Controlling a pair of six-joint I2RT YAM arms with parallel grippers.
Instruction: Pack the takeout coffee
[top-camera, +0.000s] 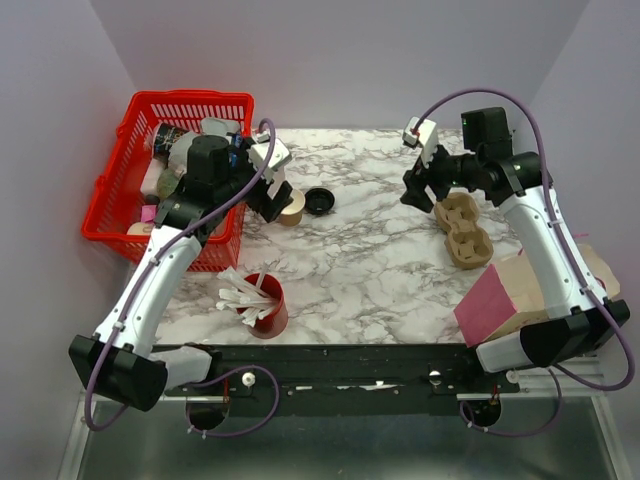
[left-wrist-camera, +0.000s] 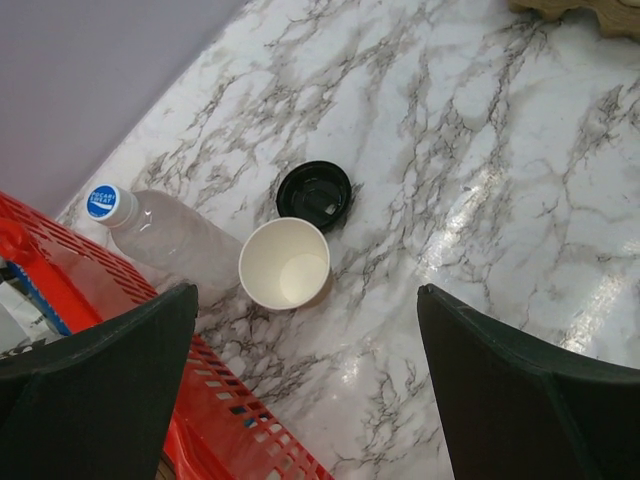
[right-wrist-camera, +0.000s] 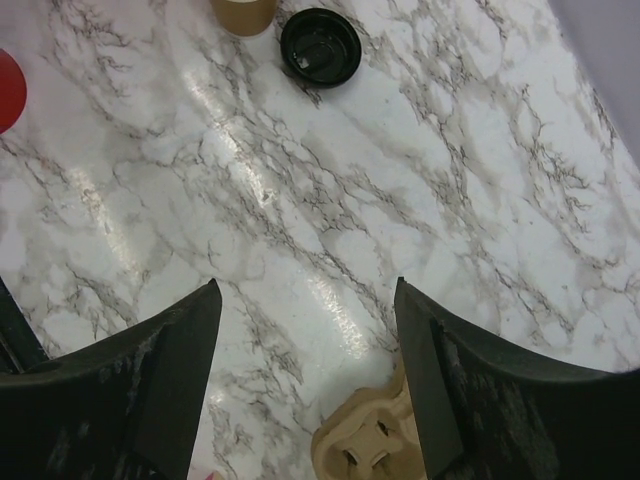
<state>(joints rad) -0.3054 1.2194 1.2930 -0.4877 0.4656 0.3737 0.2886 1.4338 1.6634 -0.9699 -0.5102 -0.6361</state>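
One paper cup (left-wrist-camera: 285, 263) stands upright, mouth up; lid (left-wrist-camera: 314, 193) flat beside; left hand (top-camera: 275, 198), right hand (right-wrist-camera: 307, 285) released.

Both end effectors (left-wrist-camera: 308, 300) (right-wrist-camera: 308, 290) spread, empty

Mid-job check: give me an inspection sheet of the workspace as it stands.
Surface: marble-pattern table, no spills seen.
Job's things: paper cup upright, lidless, empty; black lid on the table beside it.
Clutter: pulp carrier, red cup of white sticks, red basket, bottle standing by the basket.
Grippers: left gripper open over the cup; right gripper open, empty, near the carrier.
Cables: purple cables arch over both arms.
Surroundings: plain pale walls.
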